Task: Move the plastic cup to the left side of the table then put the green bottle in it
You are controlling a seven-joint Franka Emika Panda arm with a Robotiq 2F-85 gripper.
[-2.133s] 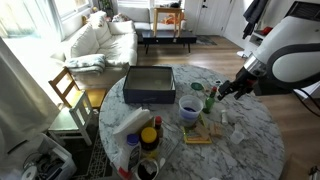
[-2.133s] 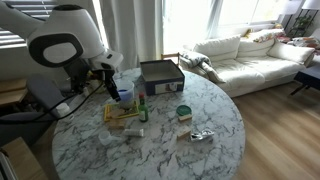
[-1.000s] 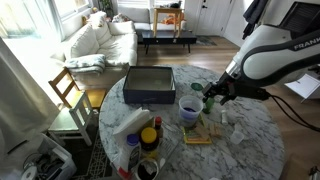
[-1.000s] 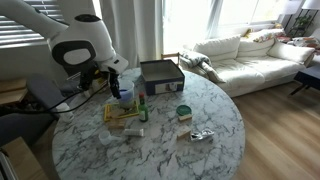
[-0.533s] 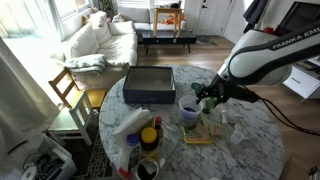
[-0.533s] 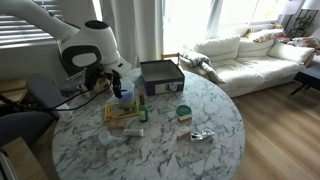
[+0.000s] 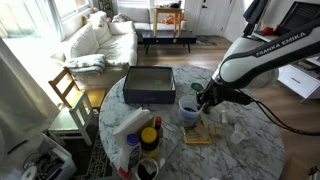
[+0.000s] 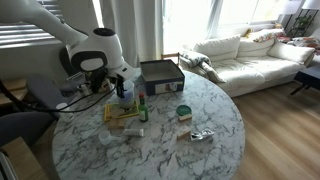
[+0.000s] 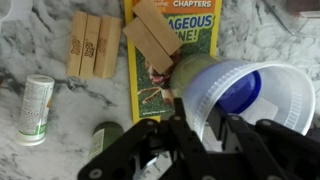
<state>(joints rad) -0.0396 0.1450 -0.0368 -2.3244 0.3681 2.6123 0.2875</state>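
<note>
Translucent plastic cup (image 9: 262, 92), its near wall between the gripper (image 9: 208, 130) fingers, which look apart

The cup (image 9: 250, 95) is pale and translucent, blue inside. At its 10 o'clock is a yellow book (image 9: 140, 80) with blue lettering, and tan wooden blocks (image 9: 90, 45) lie further toward 9. The table (image 9: 30, 40) is white with grey veins. The gripper (image 9: 208, 130) is black. The bottle (image 8: 143, 113) is green.

Bright window daylight (blown out); soft shadows
</note>
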